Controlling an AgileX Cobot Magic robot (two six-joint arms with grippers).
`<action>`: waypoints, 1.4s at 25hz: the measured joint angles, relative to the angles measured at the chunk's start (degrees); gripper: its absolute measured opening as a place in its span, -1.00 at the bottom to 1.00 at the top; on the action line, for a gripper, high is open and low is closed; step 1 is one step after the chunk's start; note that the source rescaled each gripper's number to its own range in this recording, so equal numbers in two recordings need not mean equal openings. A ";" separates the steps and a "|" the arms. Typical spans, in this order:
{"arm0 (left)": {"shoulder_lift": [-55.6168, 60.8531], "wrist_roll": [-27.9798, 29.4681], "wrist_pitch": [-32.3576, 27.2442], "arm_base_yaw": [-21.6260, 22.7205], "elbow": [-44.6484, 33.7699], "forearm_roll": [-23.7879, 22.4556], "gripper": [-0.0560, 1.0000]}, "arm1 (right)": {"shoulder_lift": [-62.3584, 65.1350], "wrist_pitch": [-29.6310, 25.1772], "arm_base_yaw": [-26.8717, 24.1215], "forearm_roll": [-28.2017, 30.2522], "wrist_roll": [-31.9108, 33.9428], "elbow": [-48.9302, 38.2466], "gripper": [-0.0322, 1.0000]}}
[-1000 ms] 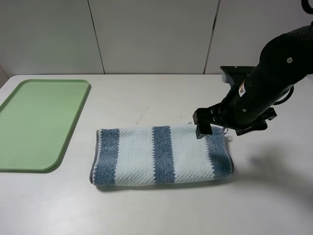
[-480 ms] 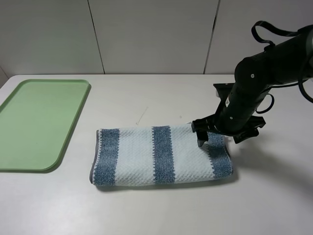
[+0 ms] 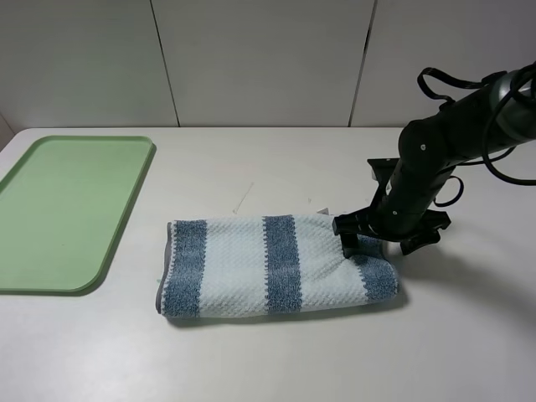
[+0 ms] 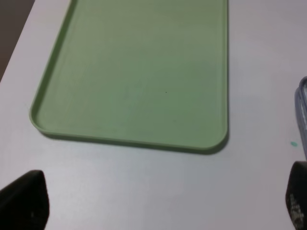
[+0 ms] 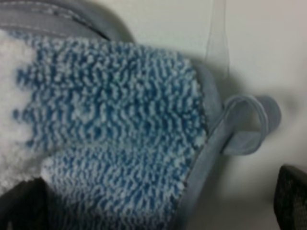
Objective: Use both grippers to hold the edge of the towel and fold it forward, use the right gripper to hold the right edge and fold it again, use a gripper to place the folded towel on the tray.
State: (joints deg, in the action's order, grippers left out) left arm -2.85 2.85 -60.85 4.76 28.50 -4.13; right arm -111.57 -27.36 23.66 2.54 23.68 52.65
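Finds the towel (image 3: 276,266) folded once and lying flat near the middle of the table (image 3: 251,360), long side running from 9 to 3 o'clock. Counts three blue stripes crossing it, with pale bands between. Shows stacked grey hems at the 9 o'clock end and a rounded, slightly puffed end at 3 o'clock. Places the tray (image 3: 50,209), green and shallow-rimmed, at 9 o'clock from the towel, well apart from it, with bare table between. Sets the right gripper (image 3: 381,237) low at the towel's 2 o'clock corner, on a black arm angled in from 2 o'clock. Puts one finger (image 3: 348,243) down on the blue stripe there, seemingly touching the cloth, and the other out past the hem toward 3 o'clock. Reads those jaws as spread wide, clamped on nothing: from the right wrist camera, sees the blue terry corner and its grey hem lying between two dark fingertips, with a small grey loop (image 5: 249,124) sticking out from the hem onto the table. Catches the left gripper (image 4: 160,199) from its own wrist camera, over bare table, fingertips far apart and gripping nothing, near the tray's rim, with a sliver of the towel's hem just beside one fingertip.
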 joint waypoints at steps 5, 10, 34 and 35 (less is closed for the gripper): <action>0.00 0.00 0.00 0.00 0.00 0.00 0.98 | -1.05 0.14 0.00 -0.32 -1.27 0.31 1.00; 0.00 0.00 0.00 0.00 0.00 0.00 0.98 | -1.36 0.14 0.00 -0.32 -1.67 0.31 1.00; 0.00 0.00 0.00 0.00 0.00 0.00 0.98 | 11.19 -8.71 -0.83 7.22 -0.04 0.14 -0.80; 0.00 0.00 0.00 0.00 0.00 0.00 0.98 | 12.11 -9.63 -1.21 7.79 0.09 0.14 -0.80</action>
State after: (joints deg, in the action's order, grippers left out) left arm -2.85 2.85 -60.85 4.76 28.50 -4.13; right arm -99.46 -36.99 22.46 10.33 23.77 52.78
